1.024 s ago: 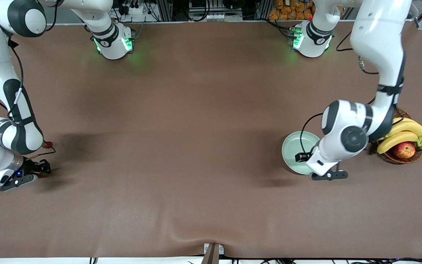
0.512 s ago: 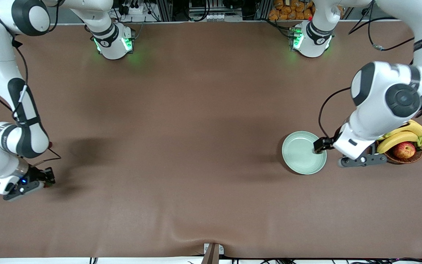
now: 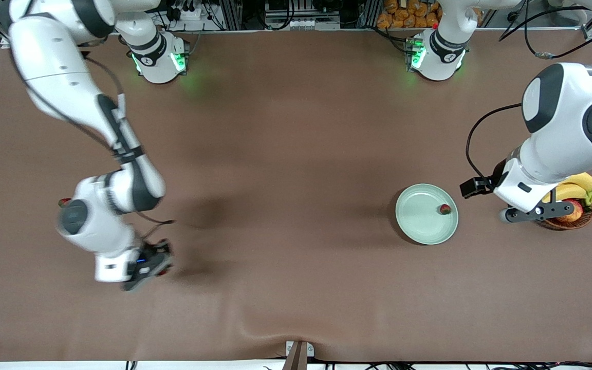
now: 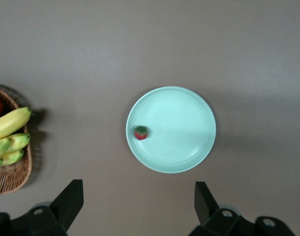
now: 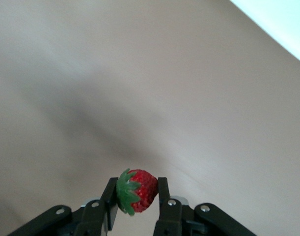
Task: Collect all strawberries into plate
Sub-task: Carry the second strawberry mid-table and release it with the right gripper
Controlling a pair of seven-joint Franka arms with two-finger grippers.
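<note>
A pale mint-green plate [image 3: 419, 216] lies toward the left arm's end of the table, with one strawberry [image 3: 445, 208] in it near the rim. The left wrist view shows the same plate [image 4: 184, 132] and strawberry [image 4: 141, 132]. My left gripper [image 3: 532, 211] hangs open and empty [image 4: 137, 204] over the table between the plate and the basket. My right gripper [image 3: 154, 262] is shut on a second strawberry [image 5: 137, 191], held up over the bare table. Another strawberry [image 3: 63, 202] lies on the table at the right arm's end, partly hidden by the right arm.
A brown wicker basket [image 3: 566, 222] with bananas [image 3: 578, 186] and an apple stands beside the plate, at the left arm's end, partly under the left arm. The left wrist view shows the basket [image 4: 12, 172] and bananas [image 4: 10, 123] too.
The right arm has lifted a strawberry and swung it from the table's end toward the middle. The left arm has drawn back from the plate toward the basket, uncovering a strawberry in the plate.
</note>
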